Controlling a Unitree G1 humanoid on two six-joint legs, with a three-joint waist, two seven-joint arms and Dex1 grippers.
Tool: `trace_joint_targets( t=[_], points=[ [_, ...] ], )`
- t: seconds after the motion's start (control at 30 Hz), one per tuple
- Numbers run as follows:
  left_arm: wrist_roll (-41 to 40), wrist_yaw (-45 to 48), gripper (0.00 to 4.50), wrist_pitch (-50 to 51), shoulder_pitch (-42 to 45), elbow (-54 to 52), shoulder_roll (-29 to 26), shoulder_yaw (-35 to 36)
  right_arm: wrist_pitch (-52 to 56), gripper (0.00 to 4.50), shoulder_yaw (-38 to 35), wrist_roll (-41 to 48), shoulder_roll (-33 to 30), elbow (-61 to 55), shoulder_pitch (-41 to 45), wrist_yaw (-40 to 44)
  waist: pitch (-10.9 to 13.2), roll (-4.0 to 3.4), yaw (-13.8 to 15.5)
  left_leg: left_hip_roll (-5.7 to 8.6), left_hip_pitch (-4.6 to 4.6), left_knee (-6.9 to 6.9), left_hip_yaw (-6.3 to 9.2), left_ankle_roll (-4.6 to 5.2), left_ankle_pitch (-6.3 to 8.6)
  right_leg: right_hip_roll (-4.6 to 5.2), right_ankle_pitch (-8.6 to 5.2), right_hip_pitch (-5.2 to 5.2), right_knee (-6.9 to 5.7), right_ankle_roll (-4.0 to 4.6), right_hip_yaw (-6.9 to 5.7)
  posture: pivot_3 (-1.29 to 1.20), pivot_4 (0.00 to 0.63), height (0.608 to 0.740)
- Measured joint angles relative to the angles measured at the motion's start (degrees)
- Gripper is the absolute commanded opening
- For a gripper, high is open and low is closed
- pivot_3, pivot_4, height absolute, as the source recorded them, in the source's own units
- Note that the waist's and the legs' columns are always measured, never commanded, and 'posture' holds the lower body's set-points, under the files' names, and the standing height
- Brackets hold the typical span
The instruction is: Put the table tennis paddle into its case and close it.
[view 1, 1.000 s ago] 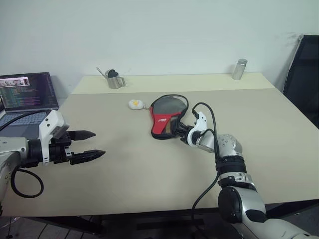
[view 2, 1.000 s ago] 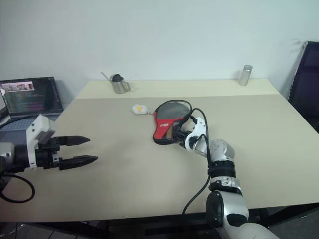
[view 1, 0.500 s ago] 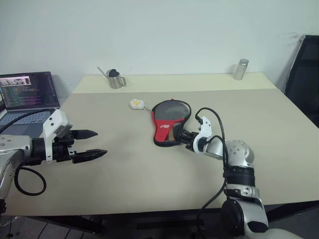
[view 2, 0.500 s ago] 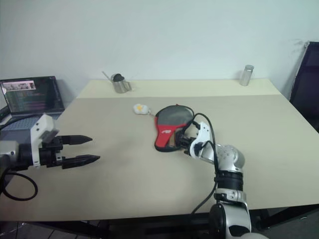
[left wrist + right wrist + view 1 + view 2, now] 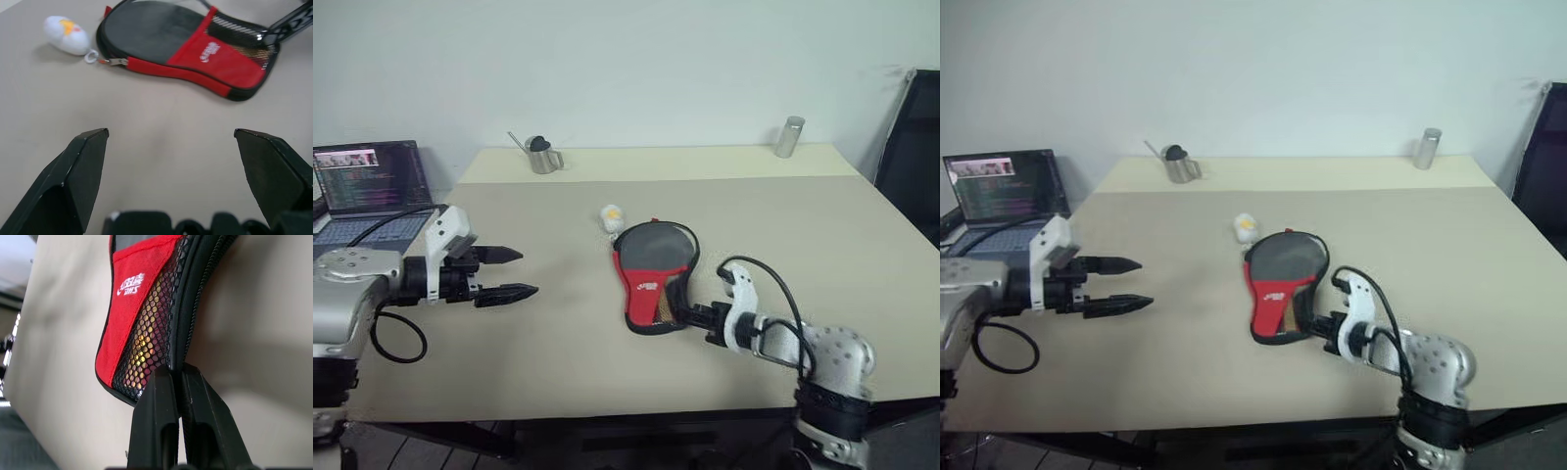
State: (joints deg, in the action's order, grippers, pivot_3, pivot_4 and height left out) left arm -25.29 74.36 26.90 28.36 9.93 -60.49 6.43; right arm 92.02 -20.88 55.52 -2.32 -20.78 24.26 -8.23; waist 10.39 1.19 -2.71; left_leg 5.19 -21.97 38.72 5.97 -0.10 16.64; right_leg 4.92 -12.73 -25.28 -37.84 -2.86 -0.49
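**On the table, right claw pinching the case's narrow end**

Just ahead of the right gripper (image 5: 697, 315), the case (image 5: 651, 274) lies flat, long axis running away from it, round end far, duck charm (image 5: 611, 212) beyond. The jaws are clamped on its zip edge. The right wrist view shows mesh with something yellowish-red behind, possibly the paddle's handle. The left gripper (image 5: 521, 273) hovers spread wide, well apart.

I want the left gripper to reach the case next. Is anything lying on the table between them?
Nothing visible: bare table lies between the open left gripper and the case; the duck charm sits off beyond.
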Motion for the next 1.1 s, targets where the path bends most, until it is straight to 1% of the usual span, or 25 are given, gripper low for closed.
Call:
trace_joint_targets(
  t=[0.17,0.33,0.5,0.57,0.7,0.93,1.0,1.03,1.1],
  points=[
    [2.1,1.5,4.5,-1.4,4.3,4.0,1.7,-3.1,0.0,0.02,1.4,14.5,-8.2,-2.2,-6.4,-4.4,0.0,0.01,0.1,-0.01,0.01,0.0,-0.03,0.01,0.0,0.0,0.0,0.0,-0.01,-0.01,-0.02,0.0,0.15,0.74],
    [4.0,2.8,4.5,-2.8,6.9,6.8,2.2,-4.6,-0.9,0.02,2.5,25.4,-14.6,-3.4,-10.9,-8.7,0.0,0.02,0.1,0.0,0.01,0.02,-0.04,0.05,0.02,0.0,-0.01,0.05,0.02,-0.02,-0.03,0.0,0.15,0.74],
    [4.8,3.8,4.5,-3.6,7.3,8.0,2.9,-5.0,-9.4,0.02,8.8,40.1,-26.1,-3.4,-14.6,-14.7,0.0,0.06,0.3,-0.04,0.01,0.03,-0.03,0.08,0.03,0.01,-0.02,0.12,0.09,-0.04,-0.05,0.0,0.15,0.74],
    [5.2,3.9,4.5,-3.7,7.4,8.6,3.0,-5.0,-14.6,0.02,12.6,47.1,-32.1,-3.6,-16.3,-17.1,0.0,0.07,0.3,-0.07,0.01,0.04,-0.04,0.09,0.03,0.01,-0.02,0.16,0.12,-0.04,-0.06,0.0,0.15,0.74],
    [6.0,3.9,4.5,-3.9,7.7,8.8,3.2,-5.0,-21.9,0.02,18.1,53.7,-38.9,-4.9,-17.0,-18.8,0.0,0.1,0.4,-0.11,0.01,0.06,-0.04,0.12,0.04,0.0,-0.03,0.24,0.16,-0.05,-0.07,0.0,0.15,0.74],
    [6.4,3.8,4.5,-3.9,8.0,8.8,3.3,-4.9,-29.5,0.02,24.6,55.4,-44.8,-7.1,-17.0,-18.0,0.0,0.15,0.7,-0.14,0.0,0.09,-0.05,0.16,0.06,0.0,-0.03,0.29,0.22,-0.06,-0.11,0.0,0.15,0.74],
    [6.5,3.8,4.5,-3.9,8.0,8.8,3.3,-4.9,-30.4,0.52,25.7,55.5,-46.2,-7.1,-16.4,-17.9,0.0,0.15,0.9,-0.14,0.0,0.09,-0.04,0.16,0.06,0.0,-0.03,0.29,0.22,-0.06,-0.11,0.0,0.15,0.74],
    [6.5,3.8,4.5,-3.9,8.0,8.8,3.3,-4.9,-30.5,0.69,26.1,55.5,-46.7,-7.1,-16.2,-17.8,0.0,0.15,0.9,-0.15,0.0,0.09,-0.03,0.16,0.06,0.0,-0.02,0.29,0.22,-0.06,-0.12,0.0,0.15,0.74],
    [6.5,3.7,4.5,-3.9,8.0,8.8,3.3,-4.9,-31.0,1.34,26.9,55.5,-47.4,-7.1,-15.8,-17.0,0.0,0.15,0.9,-0.15,0.0,0.09,-0.03,0.16,0.06,0.0,-0.02,0.29,0.22,-0.05,-0.12,0.0,0.15,0.74]
  ],
)
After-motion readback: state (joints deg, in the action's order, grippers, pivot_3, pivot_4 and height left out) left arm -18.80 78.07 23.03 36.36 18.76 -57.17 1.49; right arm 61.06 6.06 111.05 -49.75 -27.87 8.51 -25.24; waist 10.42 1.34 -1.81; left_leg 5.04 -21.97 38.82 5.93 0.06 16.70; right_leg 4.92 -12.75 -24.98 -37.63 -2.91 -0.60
